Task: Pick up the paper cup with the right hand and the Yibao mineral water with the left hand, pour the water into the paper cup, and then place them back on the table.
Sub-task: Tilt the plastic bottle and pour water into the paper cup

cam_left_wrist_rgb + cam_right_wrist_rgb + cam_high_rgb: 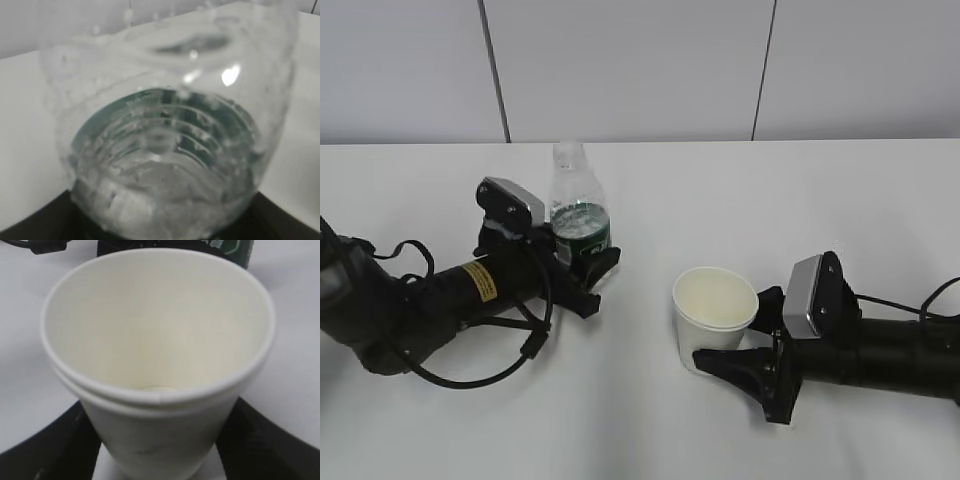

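Black fingers flank the ribbed clear bottle, others the tapered paper cup; grip unclear.

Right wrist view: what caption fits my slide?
Empty white paper cup standing between the black gripper fingers on the table.

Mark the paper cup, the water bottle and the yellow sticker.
paper cup (716, 300), exterior view, cream inside wall.
water bottle (580, 228), exterior view, green label band.
yellow sticker (477, 280), exterior view, middle of the sticker on the left arm.
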You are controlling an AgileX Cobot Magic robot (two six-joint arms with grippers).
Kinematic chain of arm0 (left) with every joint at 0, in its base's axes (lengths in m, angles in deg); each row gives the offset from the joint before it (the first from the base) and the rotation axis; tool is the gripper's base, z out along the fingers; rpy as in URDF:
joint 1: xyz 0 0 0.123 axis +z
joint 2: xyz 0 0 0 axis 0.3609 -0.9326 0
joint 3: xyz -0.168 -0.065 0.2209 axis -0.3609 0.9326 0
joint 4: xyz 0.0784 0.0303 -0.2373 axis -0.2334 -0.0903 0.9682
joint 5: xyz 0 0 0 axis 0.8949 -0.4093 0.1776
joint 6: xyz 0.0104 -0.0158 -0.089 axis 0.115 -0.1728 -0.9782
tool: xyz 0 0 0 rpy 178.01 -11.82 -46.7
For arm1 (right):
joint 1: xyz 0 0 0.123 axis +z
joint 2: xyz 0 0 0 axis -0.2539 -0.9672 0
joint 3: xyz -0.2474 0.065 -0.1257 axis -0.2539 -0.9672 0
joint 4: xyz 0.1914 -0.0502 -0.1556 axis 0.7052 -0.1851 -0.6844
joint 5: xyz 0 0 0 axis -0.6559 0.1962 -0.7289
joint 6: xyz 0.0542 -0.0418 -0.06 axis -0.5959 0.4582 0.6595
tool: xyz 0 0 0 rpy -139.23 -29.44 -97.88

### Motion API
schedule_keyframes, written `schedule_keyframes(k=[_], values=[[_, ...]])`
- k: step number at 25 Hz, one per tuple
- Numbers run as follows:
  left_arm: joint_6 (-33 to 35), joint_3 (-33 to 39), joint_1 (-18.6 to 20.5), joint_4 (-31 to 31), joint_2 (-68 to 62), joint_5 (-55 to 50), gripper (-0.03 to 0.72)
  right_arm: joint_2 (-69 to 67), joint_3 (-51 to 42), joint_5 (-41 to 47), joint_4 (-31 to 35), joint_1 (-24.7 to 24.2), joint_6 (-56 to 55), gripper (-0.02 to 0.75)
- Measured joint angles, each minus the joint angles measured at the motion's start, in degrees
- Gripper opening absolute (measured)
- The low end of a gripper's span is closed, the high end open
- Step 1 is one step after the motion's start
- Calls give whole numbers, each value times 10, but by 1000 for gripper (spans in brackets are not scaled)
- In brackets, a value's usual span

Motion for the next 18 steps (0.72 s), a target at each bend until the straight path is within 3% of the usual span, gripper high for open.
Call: schedule_keyframes(k=[9, 18], values=[[42, 0, 21, 17, 95, -74, 417, 16, 70, 0, -2, 0, -69, 481], [141, -39, 21, 21, 110, -111, 411, 16, 165, 25, -91, 9, -203, 480]])
